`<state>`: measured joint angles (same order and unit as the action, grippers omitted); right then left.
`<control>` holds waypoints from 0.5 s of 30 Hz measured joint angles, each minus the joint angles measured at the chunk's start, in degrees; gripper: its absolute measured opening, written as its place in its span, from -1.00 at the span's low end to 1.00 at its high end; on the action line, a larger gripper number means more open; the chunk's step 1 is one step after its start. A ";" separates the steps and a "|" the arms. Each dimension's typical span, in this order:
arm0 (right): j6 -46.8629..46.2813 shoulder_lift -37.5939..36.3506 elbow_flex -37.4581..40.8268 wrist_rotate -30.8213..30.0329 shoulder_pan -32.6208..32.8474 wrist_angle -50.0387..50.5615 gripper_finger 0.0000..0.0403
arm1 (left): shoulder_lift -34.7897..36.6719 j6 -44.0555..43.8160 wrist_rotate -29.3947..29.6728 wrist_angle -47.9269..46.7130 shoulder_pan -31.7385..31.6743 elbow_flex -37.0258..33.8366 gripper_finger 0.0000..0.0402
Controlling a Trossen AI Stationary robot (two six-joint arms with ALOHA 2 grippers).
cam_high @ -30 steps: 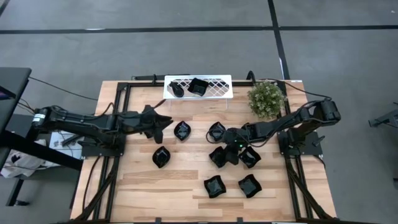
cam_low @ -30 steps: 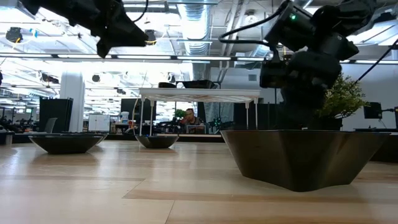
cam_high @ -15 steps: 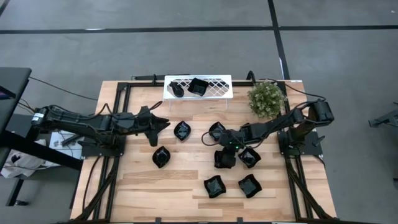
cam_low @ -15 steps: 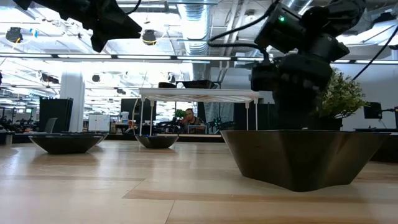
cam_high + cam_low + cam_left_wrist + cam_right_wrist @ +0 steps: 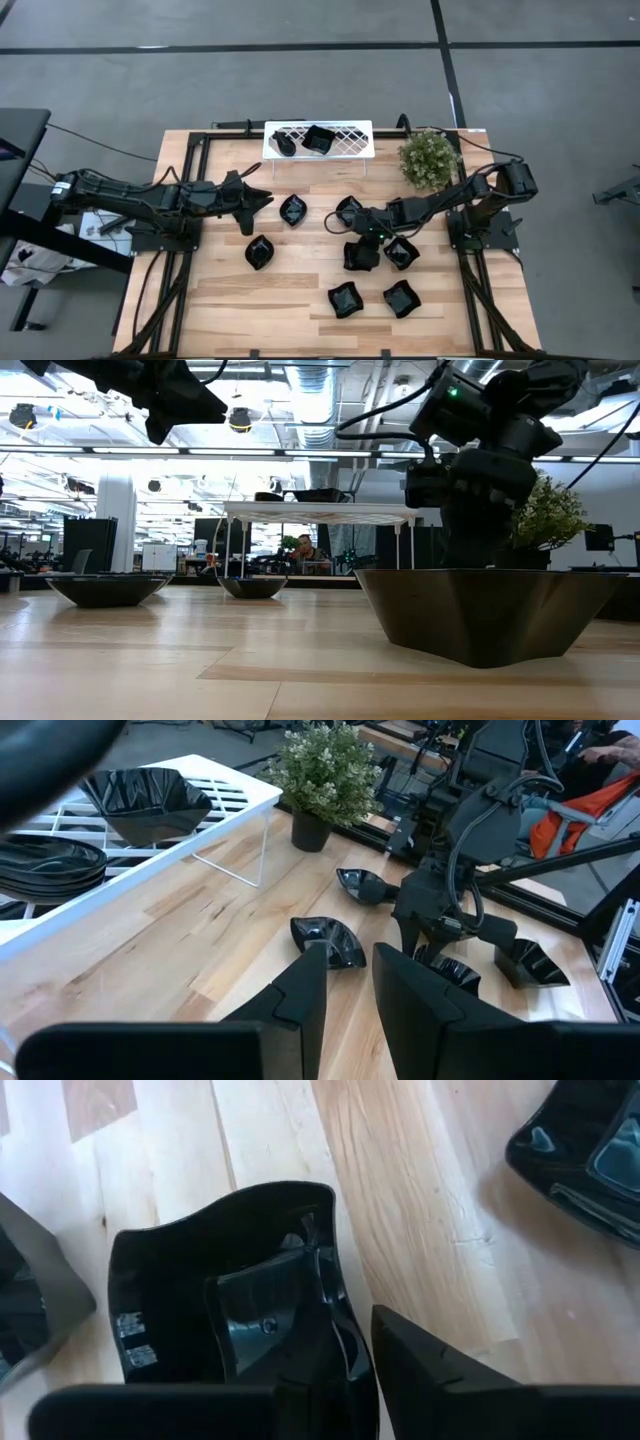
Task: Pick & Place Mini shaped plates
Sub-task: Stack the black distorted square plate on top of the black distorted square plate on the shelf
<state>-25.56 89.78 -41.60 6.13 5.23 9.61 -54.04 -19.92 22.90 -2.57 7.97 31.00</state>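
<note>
Several glossy black mini plates lie on the wooden table (image 5: 220, 300). A stack of them and a single one sit on the white lattice rack (image 5: 350, 140) at the far edge. My right gripper (image 5: 362, 245) is down on a squarish plate (image 5: 360, 257) near the table's middle and is still part open around its rim. My left gripper (image 5: 266, 199) hovers above the table left of centre. Its fingers (image 5: 300, 990) stand a narrow gap apart with nothing between them. The nearest plate (image 5: 293, 210) lies just to its right. My right gripper (image 5: 350, 1295) has the squarish plate's rim (image 5: 345, 1280) between its fingers, one finger (image 5: 290, 1330) inside the hollow and the other (image 5: 430, 1370) outside over the wood. The fingers slant down from the table's right side. The plate rests on the table.
A potted plant (image 5: 428, 158) stands at the far right beside the rack. Other plates lie close around the squarish one: one just right of it (image 5: 402, 252), one on its far side (image 5: 348, 210), two toward the near edge (image 5: 345, 299). Bare wood lies at the near left.
My right gripper has moved a little toward the table's left and settled onto the squarish plate, which has shifted and turned slightly on the table.
</note>
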 joint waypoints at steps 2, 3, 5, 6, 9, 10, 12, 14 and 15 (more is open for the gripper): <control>0.03 0.00 -0.65 0.02 0.00 0.58 -0.67 | 0.00 0.00 -0.02 0.00 0.00 0.00 -0.57; 0.13 -0.01 -0.93 0.02 0.00 0.56 -0.69 | 0.00 0.00 -0.02 0.00 0.00 0.00 -0.57; 0.34 -0.04 -1.22 0.02 0.00 0.69 -0.73 | 0.00 0.00 0.00 0.00 0.00 -0.02 -0.57; 0.42 -0.04 -1.31 0.02 0.00 0.78 -0.75 | 0.00 0.00 -0.02 0.00 0.00 -0.02 -0.57; 0.46 -0.04 -1.53 0.02 0.00 0.68 -0.82 | 0.00 0.00 -0.02 0.00 0.00 -0.03 -0.57; 0.47 -0.04 -1.53 0.02 0.00 0.74 -0.85 | 0.00 0.00 -0.02 0.00 0.00 -0.04 -0.57; 0.50 -0.04 -1.53 0.06 0.00 0.82 -0.92 | 0.00 -0.02 -0.02 0.00 0.00 -0.04 -0.57; 0.60 -0.04 -1.53 0.22 0.00 0.72 -0.97 | 0.00 -0.02 -0.02 0.00 0.00 -0.04 -0.57; 0.59 -0.04 -1.53 0.22 0.00 0.70 -0.98 | 0.00 -0.02 -0.02 0.00 0.00 -0.04 -0.57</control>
<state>-24.97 89.73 -43.13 6.35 5.23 10.31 -54.04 -19.94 22.87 -2.57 7.97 30.96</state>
